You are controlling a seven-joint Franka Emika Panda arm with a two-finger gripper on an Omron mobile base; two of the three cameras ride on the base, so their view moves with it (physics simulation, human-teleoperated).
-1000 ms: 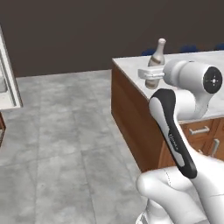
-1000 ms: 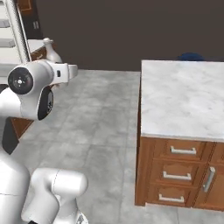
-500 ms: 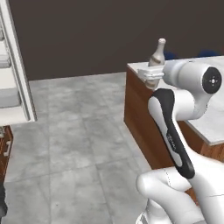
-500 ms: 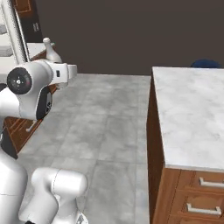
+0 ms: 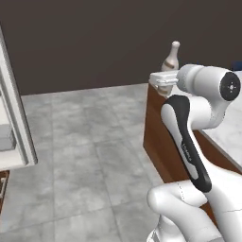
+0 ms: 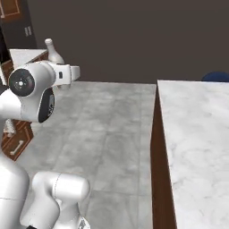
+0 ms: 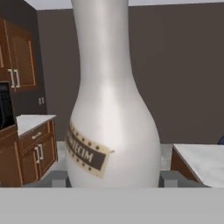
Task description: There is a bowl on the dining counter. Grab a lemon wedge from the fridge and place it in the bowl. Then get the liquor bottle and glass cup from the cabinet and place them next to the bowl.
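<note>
Hand view: the liquor bottle (image 7: 111, 118) stands upright at centre frame, its wide body pinched between the gripper (image 7: 113, 178) fingertips. Gripped low, the tall neck could tip or slip before reaching the dining counter (image 6: 197, 147), lower right.

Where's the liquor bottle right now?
The liquor bottle stands upright in the hand, between its fingers, carried above the grey floor. In the left base view it sits beside the far left corner of the dining counter.
</note>
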